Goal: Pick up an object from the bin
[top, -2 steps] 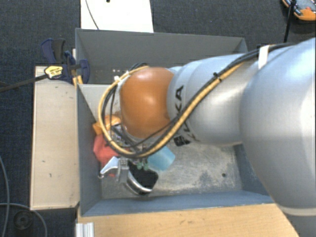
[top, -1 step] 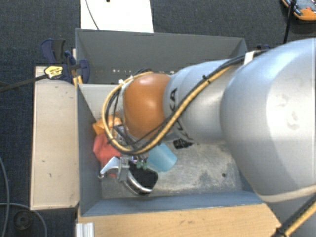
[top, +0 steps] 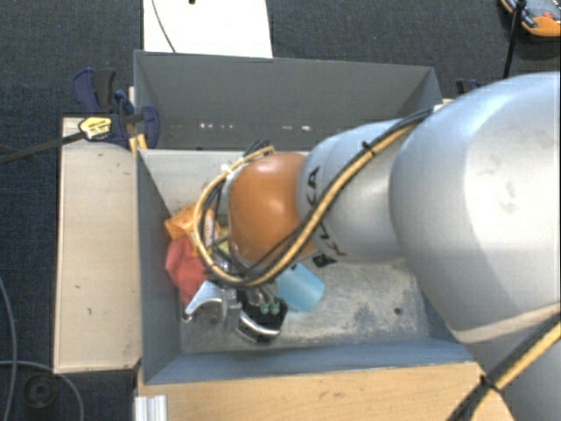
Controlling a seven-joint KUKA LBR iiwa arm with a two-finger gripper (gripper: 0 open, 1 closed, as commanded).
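My gripper [top: 239,304] is low in the bin's front left part, under the arm's orange cover. A crumpled red thing [top: 183,266] lies just left of it by the left wall, with an orange thing [top: 179,223] behind that. A light blue cup-like thing [top: 303,289] lies right of the gripper. A silvery metal piece [top: 202,301] shows at the gripper's left side, and a black-and-white thing [top: 261,322] with green bits sits right under it. Whether either is touched I cannot tell.
The arm and its orange cover with looped cables hide the middle and right of the bin. Bare grey floor shows at the front right. The front wall is close below the gripper and the left wall is near the red thing.
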